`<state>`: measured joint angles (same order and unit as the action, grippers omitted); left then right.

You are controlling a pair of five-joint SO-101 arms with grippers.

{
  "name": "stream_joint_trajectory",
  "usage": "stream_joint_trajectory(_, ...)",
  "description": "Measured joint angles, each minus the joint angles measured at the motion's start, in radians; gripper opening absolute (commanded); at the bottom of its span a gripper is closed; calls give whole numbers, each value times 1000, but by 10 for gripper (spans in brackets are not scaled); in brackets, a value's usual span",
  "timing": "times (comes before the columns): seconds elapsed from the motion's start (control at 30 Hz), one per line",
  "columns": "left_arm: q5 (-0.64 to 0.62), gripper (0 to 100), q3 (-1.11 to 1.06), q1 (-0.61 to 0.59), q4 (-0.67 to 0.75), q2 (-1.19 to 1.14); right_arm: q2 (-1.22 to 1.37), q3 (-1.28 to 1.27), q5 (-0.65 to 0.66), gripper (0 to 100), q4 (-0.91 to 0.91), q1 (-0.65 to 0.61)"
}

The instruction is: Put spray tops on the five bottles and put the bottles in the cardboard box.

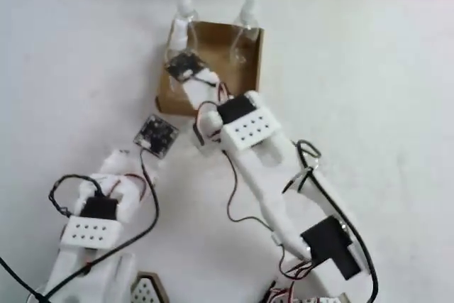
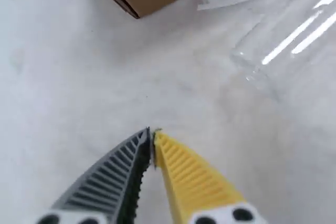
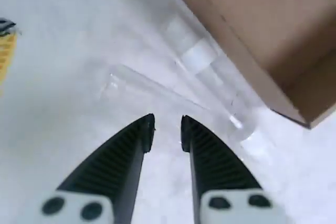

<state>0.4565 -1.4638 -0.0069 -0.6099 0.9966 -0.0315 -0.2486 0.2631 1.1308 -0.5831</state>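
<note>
While the left claw (image 2: 153, 136) is closed, its grey and yellow fingers meeting tip to tip with nothing between them, the right claw (image 3: 167, 125) stands slightly parted and also holds nothing. Both are over bare white desk (image 1: 369, 69) close to the cardboard box (image 1: 253, 54), which sits open-topped toward the far edge of the desk, roughly midway along it.

One upright bottle (image 1: 181, 1), clear with a white top, stands at the box's far left corner. A second upright bottle (image 1: 248, 12) of the same kind stands at the far right corner. Whether they stand inside the far wall or just behind it cannot be told.

Outside the box, a lying bottle (image 3: 210, 77) rests on the desk just beside the box's outer wall and parallel to it. A second lying bottle (image 3: 142, 87) rests at an angle to the first, directly ahead of the right claw's tips and not touched by them. Whether either carries a top cannot be told.

From the left wrist, a clear bottle (image 2: 283, 40) lies on the desk near a box corner, well apart from the closed claw.
</note>
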Motion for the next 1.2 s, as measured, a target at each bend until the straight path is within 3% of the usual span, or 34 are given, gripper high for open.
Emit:
stream_joint_trajectory(0.43,0,22,0,0,0,0,166,0,245,102,-226,0)
stream_joint_trajectory(0.9,0,22,0,-3,0,0,256,5,296,103,-281,26)
stream_joint_trajectory(1.2,0,22,0,-18,0,0,397,178,313,103,-206,48)
